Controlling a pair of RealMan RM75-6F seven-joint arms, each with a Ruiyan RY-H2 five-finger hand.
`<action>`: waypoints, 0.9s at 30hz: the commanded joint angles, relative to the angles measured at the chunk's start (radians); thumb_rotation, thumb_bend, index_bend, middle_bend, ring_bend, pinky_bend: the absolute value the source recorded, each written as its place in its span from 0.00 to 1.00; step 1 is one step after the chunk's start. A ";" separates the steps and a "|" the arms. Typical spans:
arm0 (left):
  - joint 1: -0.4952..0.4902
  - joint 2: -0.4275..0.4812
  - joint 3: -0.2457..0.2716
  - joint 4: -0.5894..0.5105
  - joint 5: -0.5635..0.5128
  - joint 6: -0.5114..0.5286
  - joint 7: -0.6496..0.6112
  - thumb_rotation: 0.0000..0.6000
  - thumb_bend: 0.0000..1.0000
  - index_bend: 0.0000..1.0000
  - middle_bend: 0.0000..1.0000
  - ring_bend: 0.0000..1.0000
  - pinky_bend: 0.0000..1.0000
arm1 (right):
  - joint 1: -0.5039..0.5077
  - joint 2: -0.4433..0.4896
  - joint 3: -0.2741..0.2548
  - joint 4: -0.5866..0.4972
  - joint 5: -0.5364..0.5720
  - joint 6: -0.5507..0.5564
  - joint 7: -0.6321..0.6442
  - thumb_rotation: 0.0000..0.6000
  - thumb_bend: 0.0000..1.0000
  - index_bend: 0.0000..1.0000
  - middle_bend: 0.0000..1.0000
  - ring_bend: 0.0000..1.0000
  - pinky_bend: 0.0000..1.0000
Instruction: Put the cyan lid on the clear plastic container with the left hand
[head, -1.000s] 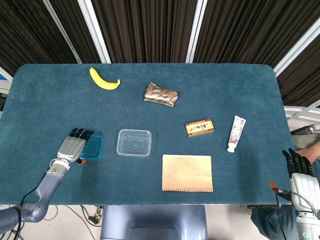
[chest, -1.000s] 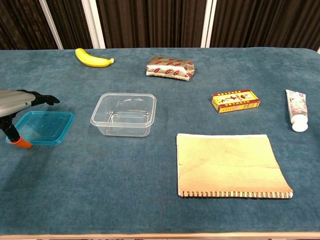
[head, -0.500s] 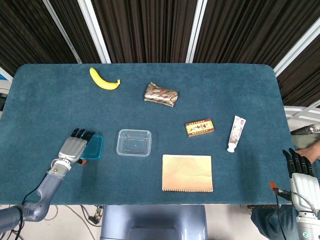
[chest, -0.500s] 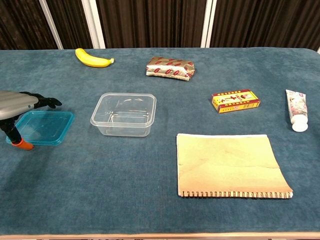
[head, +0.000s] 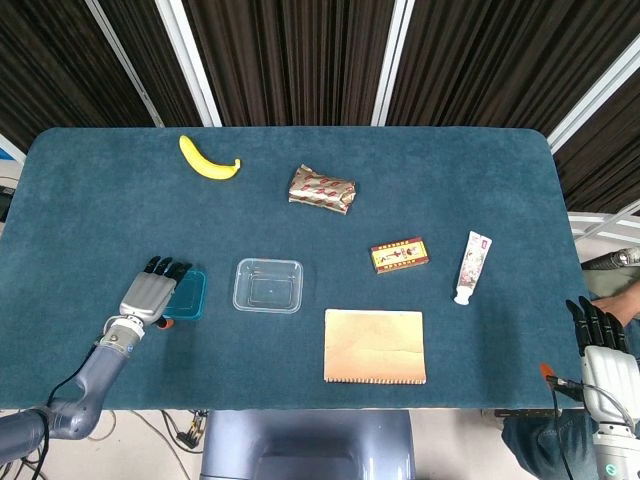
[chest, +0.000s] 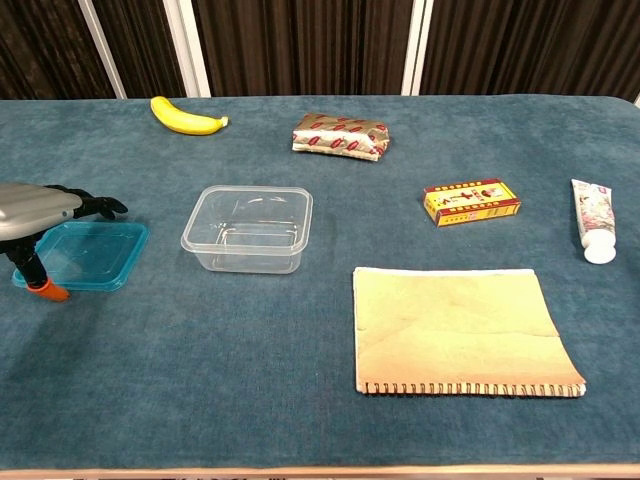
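Note:
The cyan lid (head: 190, 294) (chest: 92, 256) lies flat on the blue table cloth, left of the clear plastic container (head: 268, 285) (chest: 248, 228), which stands open and empty. My left hand (head: 150, 293) (chest: 40, 210) hovers over the lid's left part, fingers stretched out above it and the orange-tipped thumb down at its near-left edge. No grip on the lid shows. My right hand (head: 600, 350) hangs off the table's right front corner, fingers straight, holding nothing; the chest view does not show it.
A banana (head: 208, 160) lies at the back left and a foil packet (head: 322, 189) behind the container. Right of the container are a tan notebook (head: 375, 345), a red-and-yellow box (head: 400, 254) and a white tube (head: 472, 266).
My left hand has sunk slightly, still over the lid. The lid, the container and the right hand have stayed put.

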 joint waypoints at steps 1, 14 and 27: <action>-0.003 0.000 0.001 0.000 -0.003 -0.005 0.001 1.00 0.11 0.04 0.14 0.00 0.00 | 0.000 0.000 0.000 0.000 0.000 -0.001 0.001 1.00 0.27 0.03 0.00 0.00 0.00; -0.010 -0.003 0.002 -0.002 -0.024 -0.002 0.026 1.00 0.13 0.04 0.22 0.00 0.00 | 0.000 0.003 -0.002 -0.002 -0.004 -0.001 0.010 1.00 0.27 0.03 0.00 0.00 0.00; -0.014 0.073 -0.029 -0.085 -0.014 -0.011 -0.068 1.00 0.14 0.05 0.25 0.00 0.00 | -0.002 0.004 -0.002 -0.004 -0.004 0.001 0.011 1.00 0.27 0.03 0.00 0.00 0.00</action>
